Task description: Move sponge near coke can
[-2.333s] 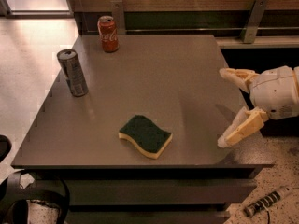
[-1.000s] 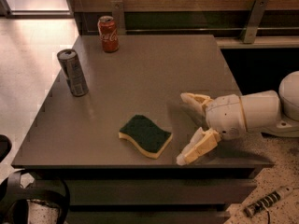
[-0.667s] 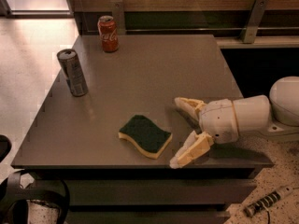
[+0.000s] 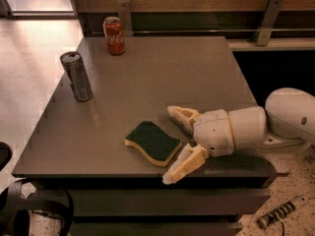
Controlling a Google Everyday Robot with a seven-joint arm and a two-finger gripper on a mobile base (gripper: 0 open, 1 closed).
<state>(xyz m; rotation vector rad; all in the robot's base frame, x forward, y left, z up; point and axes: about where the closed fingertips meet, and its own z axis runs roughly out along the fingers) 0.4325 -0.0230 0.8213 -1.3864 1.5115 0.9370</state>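
Note:
The sponge (image 4: pixel 153 142), dark green on top with a yellow base, lies flat near the front edge of the grey table (image 4: pixel 162 73). The coke can (image 4: pixel 113 35), red with white lettering, stands upright at the table's far left corner. My gripper (image 4: pixel 171 144) comes in from the right, low over the table, open, with one finger (image 4: pixel 181 116) behind the sponge's right end and the other (image 4: pixel 184 164) in front of it. The fingers are close to the sponge but not closed on it.
A taller slim silver-grey can (image 4: pixel 77 76) stands upright near the table's left edge, between the sponge and the coke can. A wall with metal brackets (image 4: pixel 266 14) runs behind the table. The floor drops off at the left and front edges.
My gripper has moved left across the table's front right, from well right of the sponge to straddling its right end. The sponge and both cans have not moved.

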